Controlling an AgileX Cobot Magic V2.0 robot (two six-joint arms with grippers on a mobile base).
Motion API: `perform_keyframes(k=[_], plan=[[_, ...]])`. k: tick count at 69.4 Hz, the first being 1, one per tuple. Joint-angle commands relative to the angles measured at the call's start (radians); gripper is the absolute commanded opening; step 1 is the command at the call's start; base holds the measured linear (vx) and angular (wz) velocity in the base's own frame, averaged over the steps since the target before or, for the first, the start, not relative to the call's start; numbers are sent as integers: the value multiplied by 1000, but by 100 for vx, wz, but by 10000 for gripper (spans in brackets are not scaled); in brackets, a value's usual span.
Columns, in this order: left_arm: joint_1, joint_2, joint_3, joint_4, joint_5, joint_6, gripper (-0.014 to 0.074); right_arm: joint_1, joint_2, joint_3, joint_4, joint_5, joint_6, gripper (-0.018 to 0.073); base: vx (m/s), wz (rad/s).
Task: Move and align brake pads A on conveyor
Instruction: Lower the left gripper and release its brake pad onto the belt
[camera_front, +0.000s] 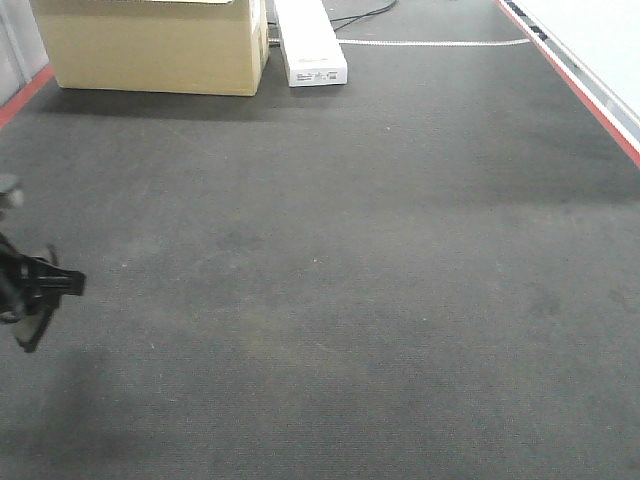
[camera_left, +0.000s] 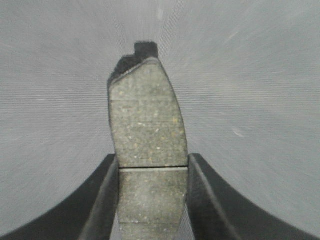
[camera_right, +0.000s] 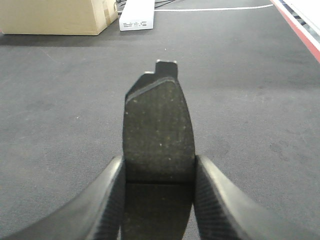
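two brake pads are seen, one in each gripper. in the left wrist view, the first brake pad (camera_left: 147, 115) is clamped by its long edges between the two black fingers (camera_left: 102, 200) of the left gripper (camera_left: 152, 157), so the jaws are set narrow, closed onto the pad. its speckled grey face is turned to the camera. the thin centre groove is seen crossing the face just below the fingertips, and a black backing tab is seen at the far end. behind it only a pale grey streaked surface is shown; what that surface is cannot be told.

in the right wrist view, the second brake pad (camera_right: 157, 115) is gripped the same way by the right gripper (camera_right: 159, 160), jaws narrow and pressed on both long edges, dark face to the camera, notched backing tab at the far end. it is held out over the conveyor (camera_right: 60, 110); it does not touch the belt.

in the front view, the dark felt-like conveyor (camera_front: 330, 300) is shown with a red edge strip (camera_front: 585, 95) along the right side. a cardboard box (camera_front: 150, 45) and a long white box (camera_front: 312, 45) are placed just beside each other at the far end. a black arm part (camera_front: 35, 290) is seen at the left edge over the belt.
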Motion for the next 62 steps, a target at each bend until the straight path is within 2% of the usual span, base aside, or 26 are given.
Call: perform_keyframes(k=[1,17,24,34,41,62], plan=[[-1,74,-83,-3,-6,-10,26,-5,10,-33,-12,-95,-4,-7,0,0],[-1,253,-147,-4,3,-12,124,-5,10,-33,-12,-95,-4,-7,0,0],[-1,311,-168,-10,14,-12,221,-5,10,-33,-12,-95,-4,-7,0,0],[-2,348,-194,-10,32,9,408,-5,10,-33,-12,-95,-4,-7,0,0],[-4,332,-197,-10,11,24,476,-5,10,-33,-12,-95,-4,-7,0,0],[-4,85,-187,-3,6,24,478,-5,10,-33,-12,-96,-4,-7,0,0]])
